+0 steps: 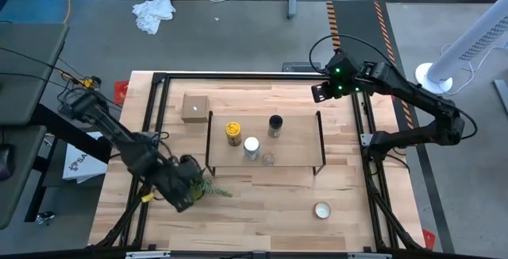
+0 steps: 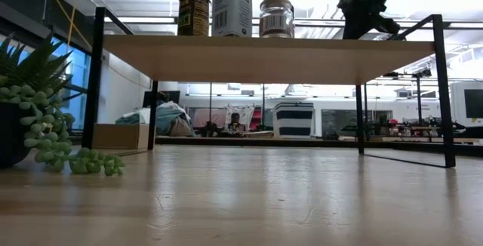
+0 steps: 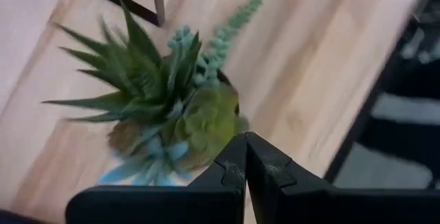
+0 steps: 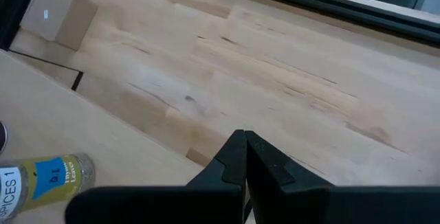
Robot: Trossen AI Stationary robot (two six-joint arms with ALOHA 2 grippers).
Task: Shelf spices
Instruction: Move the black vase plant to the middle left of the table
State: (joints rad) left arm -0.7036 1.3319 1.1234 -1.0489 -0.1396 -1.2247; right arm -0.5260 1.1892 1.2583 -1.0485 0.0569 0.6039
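All four spices already stand on the shelf (image 1: 302, 138), so you are at the tail end of the job rather than in the middle of a pick. Looking down from above, the mustard-yellow jar (image 1: 232, 133) sits toward the shelf's left, the dark black-capped jar (image 1: 275, 125) near the middle back, the white-capped jar (image 1: 252, 148) just in front between them, and the tiny clear jar (image 1: 268, 160) just beside the white-capped one, near the front edge. From counter height you see three of them upright on the plank; the black-capped one is not clearly separable there.

Your right claw (image 4: 245, 157) has its fingers pressed together with nothing between them. It hangs above the back right corner of the shelf, clear of every jar. Your left claw (image 3: 245, 161) is likewise closed on nothing, and it hovers over the potted plant (image 3: 165, 107) at the front left of the counter (image 1: 262, 211), well apart from the shelf.

The cardboard box (image 1: 194, 108) at the back left and the round white tin (image 1: 321, 210) at the front right are not part of the task; leave them.

My judgement is that the placing is complete. What remains calls only for drawing both arms back to rest. Lift the right one up and away so it does not brush the black-capped jar, and keep the left one off the plant.
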